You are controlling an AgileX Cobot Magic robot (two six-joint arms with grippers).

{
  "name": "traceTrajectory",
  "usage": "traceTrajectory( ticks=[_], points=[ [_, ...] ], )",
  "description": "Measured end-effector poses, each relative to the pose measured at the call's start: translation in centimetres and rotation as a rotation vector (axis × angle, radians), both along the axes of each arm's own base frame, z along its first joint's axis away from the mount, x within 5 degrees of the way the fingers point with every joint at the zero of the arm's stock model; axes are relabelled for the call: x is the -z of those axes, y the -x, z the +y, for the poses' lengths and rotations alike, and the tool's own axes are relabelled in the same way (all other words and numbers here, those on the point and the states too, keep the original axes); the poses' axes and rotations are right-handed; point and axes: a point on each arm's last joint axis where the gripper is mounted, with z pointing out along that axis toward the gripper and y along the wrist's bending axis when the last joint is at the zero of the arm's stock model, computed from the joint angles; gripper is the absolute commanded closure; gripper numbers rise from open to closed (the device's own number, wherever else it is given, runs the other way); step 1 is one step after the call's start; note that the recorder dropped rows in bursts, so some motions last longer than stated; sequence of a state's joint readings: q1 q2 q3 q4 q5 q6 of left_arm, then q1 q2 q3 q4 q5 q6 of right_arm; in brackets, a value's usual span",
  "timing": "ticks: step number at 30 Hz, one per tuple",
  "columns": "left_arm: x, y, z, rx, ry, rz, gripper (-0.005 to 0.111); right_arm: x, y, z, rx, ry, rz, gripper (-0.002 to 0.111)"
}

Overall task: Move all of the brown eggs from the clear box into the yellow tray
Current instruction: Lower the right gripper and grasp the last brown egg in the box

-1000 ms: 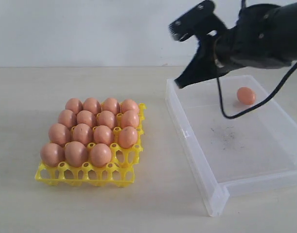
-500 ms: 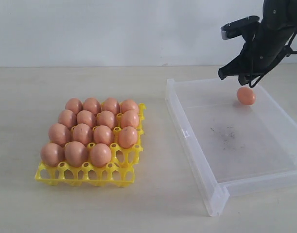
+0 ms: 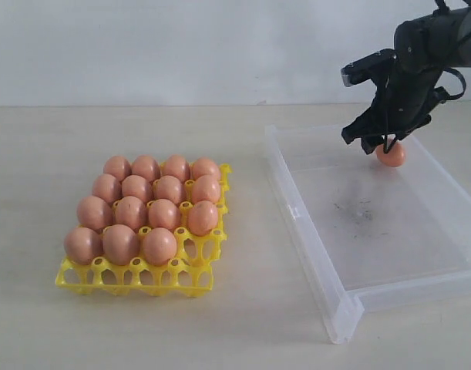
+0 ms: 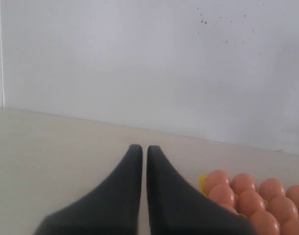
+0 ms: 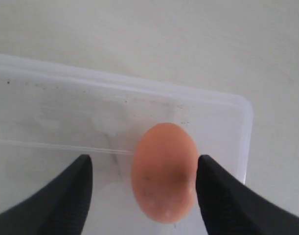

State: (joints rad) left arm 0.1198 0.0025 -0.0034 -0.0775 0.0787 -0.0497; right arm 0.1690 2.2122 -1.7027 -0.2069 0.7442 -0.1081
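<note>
One brown egg (image 3: 393,156) lies alone in the far corner of the clear box (image 3: 297,208). My right gripper (image 3: 380,145) is lowered over it and open. In the right wrist view the egg (image 5: 164,171) sits between the fingers of the right gripper (image 5: 144,160), close against one finger and with a gap to the other. Several brown eggs (image 3: 146,208) fill most cups of the yellow tray (image 3: 135,279) on the left. My left gripper (image 4: 141,148) is shut and empty, with the tray's eggs (image 4: 247,196) beside it.
The box floor (image 3: 358,212) carries dark scuff marks, and its low walls rise around the egg. The tray's front right cup (image 3: 198,248) holds no egg. A pale wall stands behind the table.
My right arm swung from the box's far left corner across to the far right, came down over the lone egg, and its jaws opened.
</note>
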Motion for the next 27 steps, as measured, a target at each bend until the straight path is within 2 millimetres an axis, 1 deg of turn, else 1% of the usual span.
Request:
traceTrajectory(
  ticks=[9, 14, 18, 24, 27],
  points=[
    [0.0, 0.0, 0.0, 0.0, 0.0, 0.0, 0.103, 1.1, -0.7, 0.1, -0.008, -0.003, -0.028, 0.052],
    [0.0, 0.0, 0.0, 0.0, 0.0, 0.0, 0.103, 1.1, -0.7, 0.1, -0.004, -0.002, -0.032, 0.052],
    [0.0, 0.0, 0.0, 0.0, 0.0, 0.0, 0.103, 1.3, -0.5, 0.0, 0.011, 0.003, -0.001, 0.052],
    [0.0, 0.0, 0.0, 0.0, 0.0, 0.0, 0.103, 2.1, 0.2, -0.2, 0.034, 0.026, 0.095, 0.052],
    [0.0, 0.0, 0.0, 0.0, 0.0, 0.0, 0.103, 2.2, 0.3, -0.3, 0.038, 0.027, 0.104, 0.052]
  ],
)
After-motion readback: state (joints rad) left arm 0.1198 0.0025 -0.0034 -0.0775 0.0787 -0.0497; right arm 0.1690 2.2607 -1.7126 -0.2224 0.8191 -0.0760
